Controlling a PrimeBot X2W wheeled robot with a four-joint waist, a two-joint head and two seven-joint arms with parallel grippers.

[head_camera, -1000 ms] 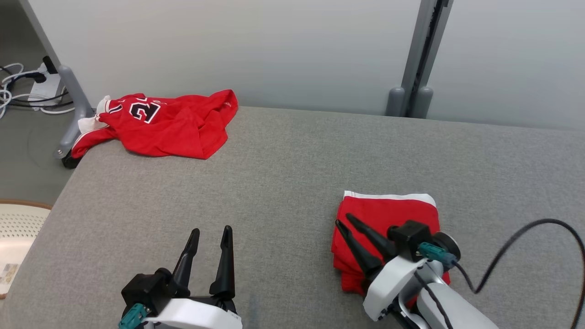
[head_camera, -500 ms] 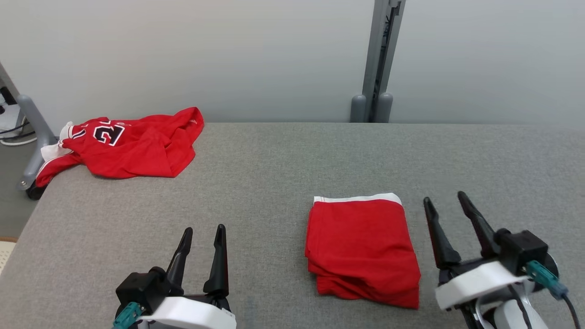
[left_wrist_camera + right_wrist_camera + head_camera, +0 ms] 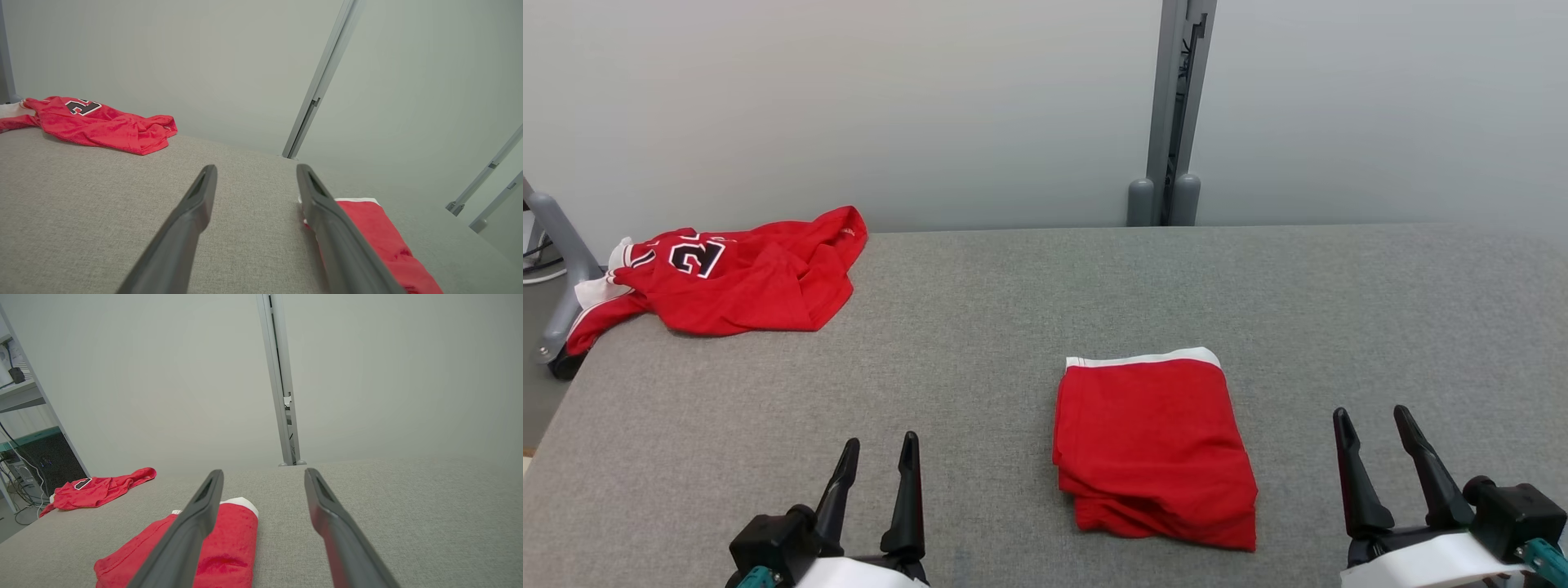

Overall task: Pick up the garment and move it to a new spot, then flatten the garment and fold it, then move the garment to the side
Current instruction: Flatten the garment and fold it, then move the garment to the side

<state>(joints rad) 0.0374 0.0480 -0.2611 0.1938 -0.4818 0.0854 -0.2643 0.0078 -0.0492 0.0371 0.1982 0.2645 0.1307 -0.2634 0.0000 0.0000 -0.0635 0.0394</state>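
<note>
A folded red garment [image 3: 1153, 449] with a white band on its far edge lies flat on the grey table [image 3: 1013, 327], right of centre. It also appears as the folded garment [image 3: 380, 241] in the left wrist view and the folded garment [image 3: 212, 551] in the right wrist view. My left gripper [image 3: 879, 445] is open at the lower left, well apart from it, with nothing between its fingers. My right gripper [image 3: 1372, 415] is open at the lower right, just right of the garment and clear of it. Left gripper [image 3: 253, 167] and right gripper [image 3: 263, 471] both hold nothing.
A crumpled red jersey [image 3: 727, 273] with a black-and-white number lies at the table's far left corner. A grey post [image 3: 1168, 114] stands behind the table's far edge against a pale wall. A grey frame leg [image 3: 556, 269] stands off the table's left side.
My right gripper has let go of the folded garment and drawn back to the lower right, now open. The head camera has turned, shifting the whole scene; the garment lies still.
</note>
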